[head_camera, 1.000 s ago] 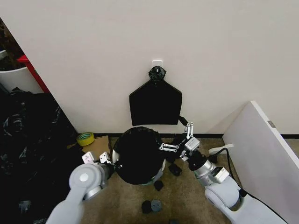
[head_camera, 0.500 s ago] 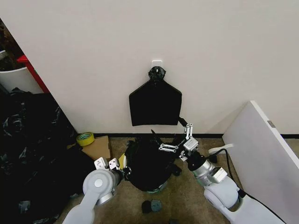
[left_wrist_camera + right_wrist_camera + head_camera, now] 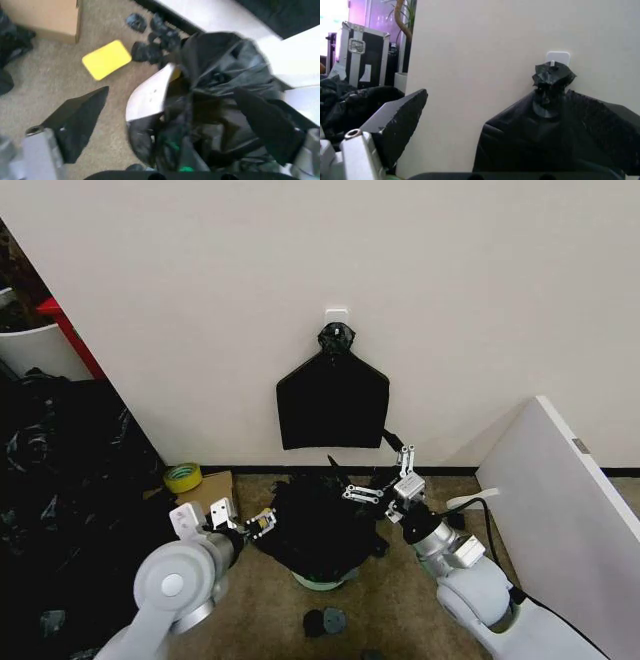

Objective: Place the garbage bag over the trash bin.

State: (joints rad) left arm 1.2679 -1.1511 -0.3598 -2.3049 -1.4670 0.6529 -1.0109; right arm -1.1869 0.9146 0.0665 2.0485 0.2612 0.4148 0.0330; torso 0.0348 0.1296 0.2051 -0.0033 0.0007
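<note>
- Against the wall, the garbage bag (image 3: 318,525) drapes crumpled over the trash bin (image 3: 322,581).
- Left tool (image 3: 262,521) looks released beside it; right tool (image 3: 385,486) spread open.
- Next, likely drawing both arms back from the bag.

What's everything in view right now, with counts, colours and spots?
bag: one, black, crumpled over the bin, between the pincers
bin: one, pale green-white, on the carpet under the bag
sheet: one, black, hanging from a wall hook
tape roll: one, yellow, on the floor by the wall
box: one, brown, beside the tape
heap: one, black plastic, far left
board: one, white, leaning at right
left pincer: at the bag's left edge
right pincer: open, at the bag's right edge
</note>
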